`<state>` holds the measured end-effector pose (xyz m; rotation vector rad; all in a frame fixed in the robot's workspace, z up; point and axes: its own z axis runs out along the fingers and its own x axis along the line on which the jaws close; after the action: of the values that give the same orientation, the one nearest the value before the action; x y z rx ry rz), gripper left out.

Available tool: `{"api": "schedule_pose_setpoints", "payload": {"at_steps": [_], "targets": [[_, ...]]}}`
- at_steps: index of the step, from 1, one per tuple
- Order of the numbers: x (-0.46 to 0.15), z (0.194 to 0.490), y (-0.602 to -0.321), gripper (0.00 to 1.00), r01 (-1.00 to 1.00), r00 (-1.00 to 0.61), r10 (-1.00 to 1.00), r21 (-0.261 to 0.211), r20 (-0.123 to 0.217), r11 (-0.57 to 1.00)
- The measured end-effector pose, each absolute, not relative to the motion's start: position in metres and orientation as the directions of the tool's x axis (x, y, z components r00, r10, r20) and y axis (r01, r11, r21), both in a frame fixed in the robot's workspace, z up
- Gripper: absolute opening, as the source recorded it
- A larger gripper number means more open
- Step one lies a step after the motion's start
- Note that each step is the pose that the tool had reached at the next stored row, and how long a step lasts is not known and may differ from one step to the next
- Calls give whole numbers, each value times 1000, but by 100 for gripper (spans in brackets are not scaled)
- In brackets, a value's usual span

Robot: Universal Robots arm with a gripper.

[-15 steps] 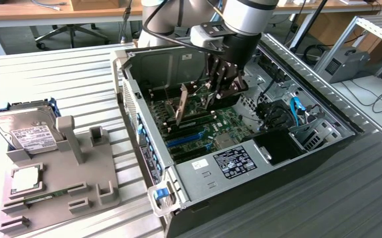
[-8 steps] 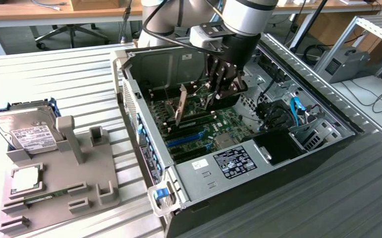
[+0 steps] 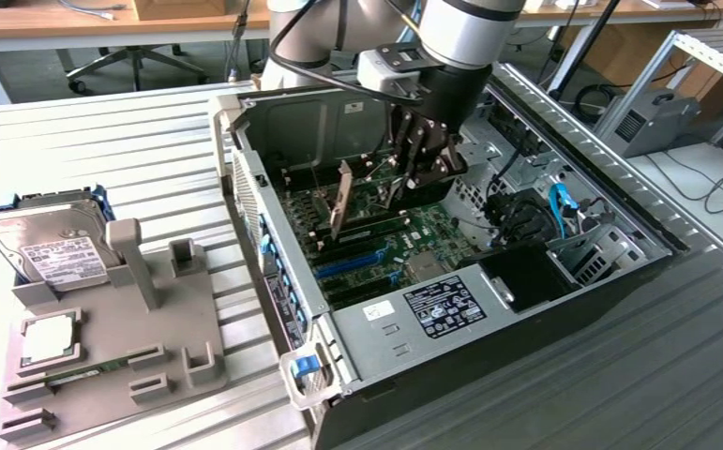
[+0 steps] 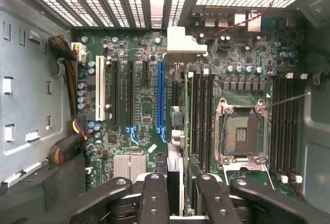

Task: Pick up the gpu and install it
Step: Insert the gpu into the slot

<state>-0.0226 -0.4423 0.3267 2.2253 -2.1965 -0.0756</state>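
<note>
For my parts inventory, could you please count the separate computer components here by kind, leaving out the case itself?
Silver hard drive in blue frame: 1
Silver square processor chip: 1
Narrow green memory stick: 1
Green expansion card with silver bracket: 1
Total: 4

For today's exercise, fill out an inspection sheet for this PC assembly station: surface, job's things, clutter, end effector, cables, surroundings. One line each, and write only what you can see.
Surface: ribbed metal table, carrying an open computer case and a grey parts holder.
Job's things: gpu stands on edge inside the case over the motherboard, at the end effector.
Clutter: hard drive in a blue frame and a memory stick sit on the holder.
End effector: end effector reaches down into the case, fingers either side of the gpu's top edge.
Cables: bundled wires along the case wall; loose cables at the exterior view's right.
Surroundings: wooden desks and an office chair behind.
</note>
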Motion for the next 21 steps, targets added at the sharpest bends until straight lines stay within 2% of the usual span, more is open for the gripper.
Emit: {"api": "schedule_pose_setpoints", "payload": {"at_steps": [21], "targets": [[-27, 324, -444, 26, -999, 12, -1000, 44, -25, -14]]}}
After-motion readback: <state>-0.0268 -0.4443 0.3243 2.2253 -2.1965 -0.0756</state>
